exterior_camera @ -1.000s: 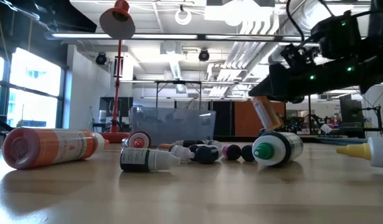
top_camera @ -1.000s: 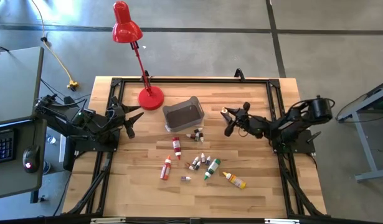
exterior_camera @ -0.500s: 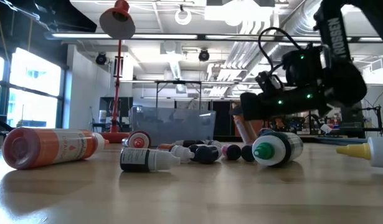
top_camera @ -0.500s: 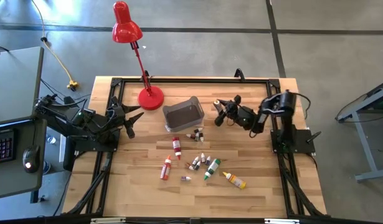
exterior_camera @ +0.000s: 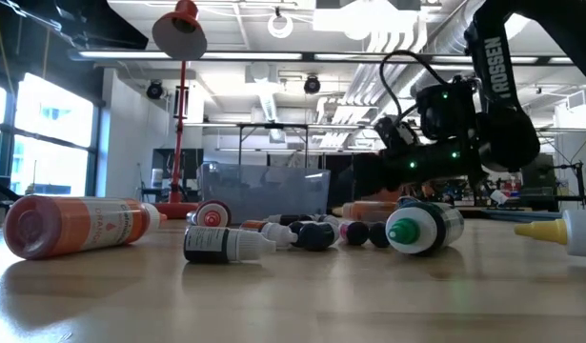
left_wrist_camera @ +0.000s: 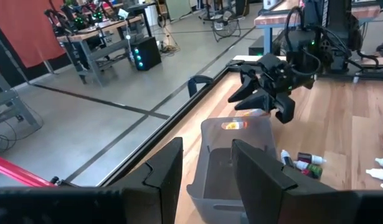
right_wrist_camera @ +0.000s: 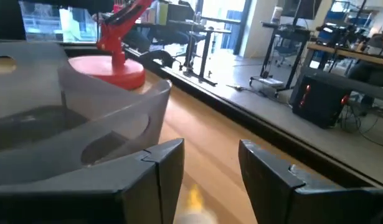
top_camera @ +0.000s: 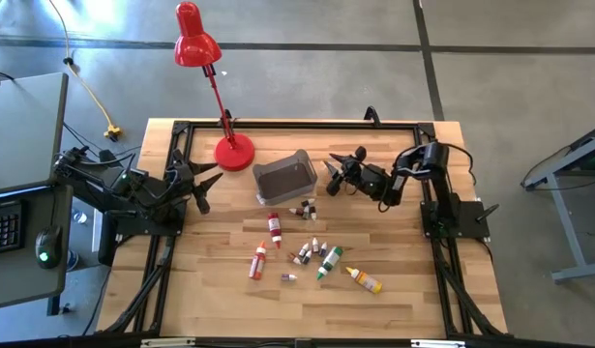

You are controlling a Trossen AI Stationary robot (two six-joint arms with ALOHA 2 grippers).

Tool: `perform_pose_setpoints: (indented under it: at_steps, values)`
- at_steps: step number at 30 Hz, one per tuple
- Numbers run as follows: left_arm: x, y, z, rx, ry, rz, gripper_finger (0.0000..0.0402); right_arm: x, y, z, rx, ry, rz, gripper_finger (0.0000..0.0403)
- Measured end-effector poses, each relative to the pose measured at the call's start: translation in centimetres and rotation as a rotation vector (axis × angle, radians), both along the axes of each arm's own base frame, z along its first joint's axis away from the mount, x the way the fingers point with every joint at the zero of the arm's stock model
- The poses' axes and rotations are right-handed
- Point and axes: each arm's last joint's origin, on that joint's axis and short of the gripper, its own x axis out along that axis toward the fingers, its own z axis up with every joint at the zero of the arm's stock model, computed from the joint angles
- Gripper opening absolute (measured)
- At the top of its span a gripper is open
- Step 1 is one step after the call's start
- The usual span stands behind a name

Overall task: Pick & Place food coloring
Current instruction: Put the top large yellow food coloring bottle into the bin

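Observation:
Several small food coloring bottles (top_camera: 307, 246) lie scattered on the wooden table in front of the grey bin (top_camera: 285, 177). My right gripper (top_camera: 331, 174) is low and level just right of the bin, open. An orange-yellow bottle (exterior_camera: 369, 207) lies level just under the gripper, beside the bin's right wall (right_wrist_camera: 147, 118). It shows blurred in the gap below the fingers (right_wrist_camera: 194, 198) and seems free of them. My left gripper (top_camera: 212, 184) waits open at the table's left edge, holding nothing.
A red desk lamp (top_camera: 220, 97) stands with its base (top_camera: 234, 152) at the back, left of the bin. A red bottle (exterior_camera: 73, 227), a dark one (exterior_camera: 221, 245) and a green-capped one (exterior_camera: 421, 229) lie near the front. Black rails (top_camera: 297, 124) frame the table.
My right gripper has moved toward the bin and down, then opened. The orange-yellow bottle hung tilted between its fingers before. Now it is out of them and lies level, low beside the bin's right wall.

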Motion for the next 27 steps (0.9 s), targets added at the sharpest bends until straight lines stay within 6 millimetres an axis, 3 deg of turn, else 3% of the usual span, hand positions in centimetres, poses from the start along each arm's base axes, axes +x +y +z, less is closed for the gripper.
perform_pose_setpoints:
  at_steps: [5,10,16,20,27]
  values:
    - [0.0,0.0,0.0,-0.003,-0.004,0.003,0.0135,-0.1,0.0,0.3,-0.01,-0.002,-0.002,0.0107]
    - [0.0,0.0,0.0,-0.004,-0.005,0.003,0.0135,0.3,0.7,1.9,-0.104,-0.003,0.186,0.0088]
    - [0.0,0.0,0.0,-0.009,-0.009,0.003,0.0135,0.2,0.8,5.3,-0.101,-0.024,0.206,0.0115]
    - [0.0,0.0,0.0,-0.01,-0.01,0.003,0.0135,-0.5,1.1,7.3,-0.048,0.086,0.222,0.014]
    - [0.0,0.0,0.0,-0.011,-0.011,0.003,0.0135,-2.0,1.7,11.1,0.191,0.346,0.242,0.0169]
